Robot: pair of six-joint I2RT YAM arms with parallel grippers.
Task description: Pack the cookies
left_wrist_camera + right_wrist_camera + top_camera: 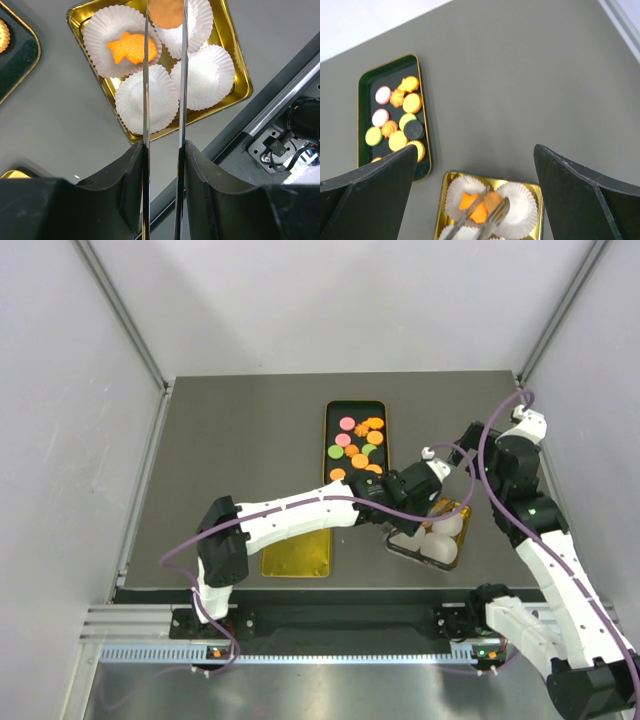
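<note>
My left gripper [164, 147] is shut on metal tongs [146, 100], and their blades pinch a round orange cookie [167, 12] over a white paper cup in the gold tin [239, 82]. A fish-shaped orange cookie [131, 47] lies in the neighbouring cup. In the top view the left gripper [412, 490] reaches over the tin [452, 512] at front right. Several orange, pink, green and black cookies [358, 445] lie in a dark tray [332, 415]. My right gripper [475, 150] is open and empty, high above the tin [443, 210] and tongs [492, 220].
A gold lid [297, 555] lies at the table's front, left of the tin. The dark tray [362, 92] sits left of the tin in the right wrist view. The table's front rail [280, 110] runs close to the tin. Grey walls enclose the table.
</note>
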